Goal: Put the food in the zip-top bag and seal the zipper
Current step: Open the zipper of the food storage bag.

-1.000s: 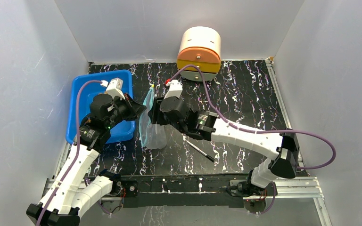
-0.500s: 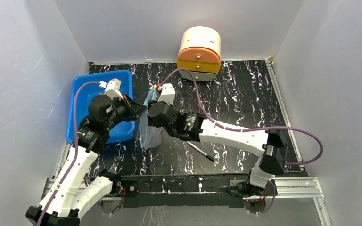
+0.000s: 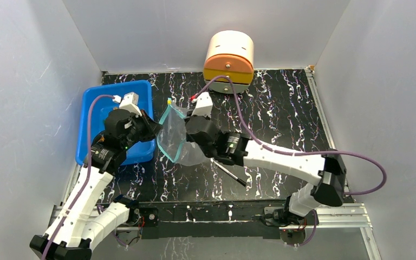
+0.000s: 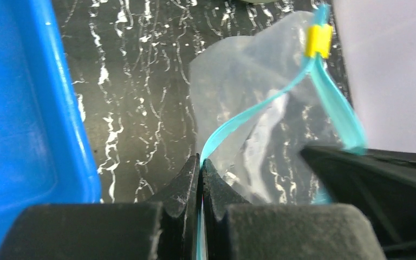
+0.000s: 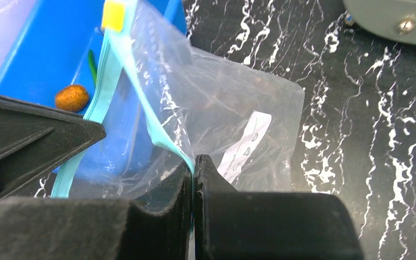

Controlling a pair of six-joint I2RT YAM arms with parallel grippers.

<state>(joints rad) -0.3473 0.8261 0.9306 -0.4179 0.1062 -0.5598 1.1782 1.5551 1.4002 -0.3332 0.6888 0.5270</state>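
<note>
On the table [image 3: 281,108], the tray [image 3: 95,108] lies at 9 o'clock. The bag [image 3: 173,135] hangs near the centre, just off the tray's 3 o'clock edge, its mouth spread. The left gripper [image 4: 201,162] has its fingers pressed together on the zipper [image 4: 249,116] at its 9 o'clock lip. The right gripper [image 5: 193,162] is clamped on the 3 o'clock lip. A pen [image 3: 228,173] lies at the bag's 4 o'clock. One orange food lump [image 5: 71,97] sits in the tray.
</note>
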